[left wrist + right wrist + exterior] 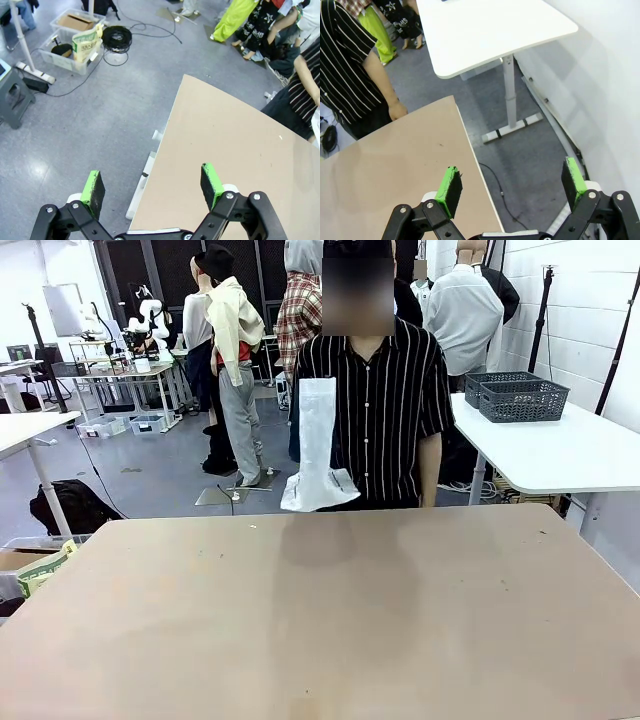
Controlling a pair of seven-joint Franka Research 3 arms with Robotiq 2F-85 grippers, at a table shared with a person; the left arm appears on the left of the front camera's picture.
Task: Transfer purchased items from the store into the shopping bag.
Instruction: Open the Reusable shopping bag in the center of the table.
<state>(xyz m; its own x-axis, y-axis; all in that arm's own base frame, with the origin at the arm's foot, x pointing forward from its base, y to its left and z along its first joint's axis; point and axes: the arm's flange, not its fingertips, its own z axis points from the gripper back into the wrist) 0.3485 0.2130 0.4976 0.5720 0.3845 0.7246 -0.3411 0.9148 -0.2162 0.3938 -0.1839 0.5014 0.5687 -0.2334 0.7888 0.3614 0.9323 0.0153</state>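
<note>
Across the table (320, 640), the person (385, 400) is dangling what is probably the shopping bag (318, 455), folded, above the far edge. The left gripper (150, 172) and right gripper (510, 167) are hovering spread wide, empty, and are best kept waiting until the bag is standing open.

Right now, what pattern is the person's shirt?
Shirt: black with thin white stripes, best in the front view.

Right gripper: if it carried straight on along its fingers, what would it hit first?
Likely the grey floor, just off the tan table; the open right gripper has nothing nearer in line.
</note>
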